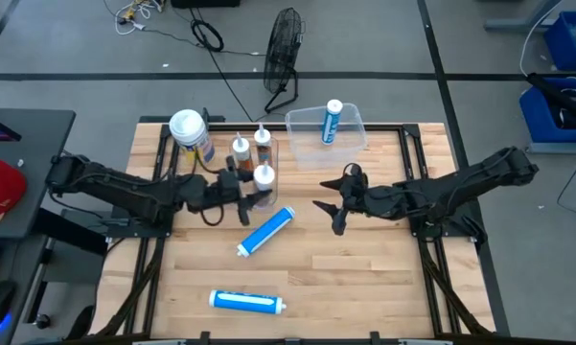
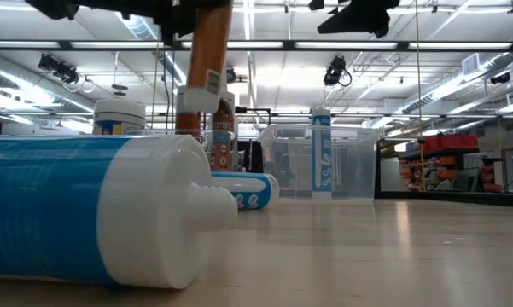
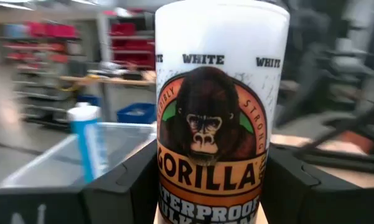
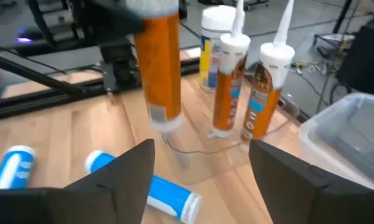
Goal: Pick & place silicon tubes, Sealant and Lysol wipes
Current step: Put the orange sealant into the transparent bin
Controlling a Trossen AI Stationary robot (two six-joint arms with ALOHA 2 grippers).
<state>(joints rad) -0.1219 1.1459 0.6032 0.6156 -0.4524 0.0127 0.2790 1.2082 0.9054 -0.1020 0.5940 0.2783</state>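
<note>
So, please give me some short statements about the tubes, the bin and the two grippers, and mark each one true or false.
1. The left gripper is shut on an orange sealant tube. True.
2. The held tube stands on the table. False: in the low and right wrist views its lower end hangs clear of the wood.
3. The clear bin is empty. False: one blue tube is already inside it.
4. Two blue silicone tubes lie flat on the table. True.
5. The right gripper holds the Lysol wipes. False: it is open and empty; the canister stands at the far left corner.
</note>
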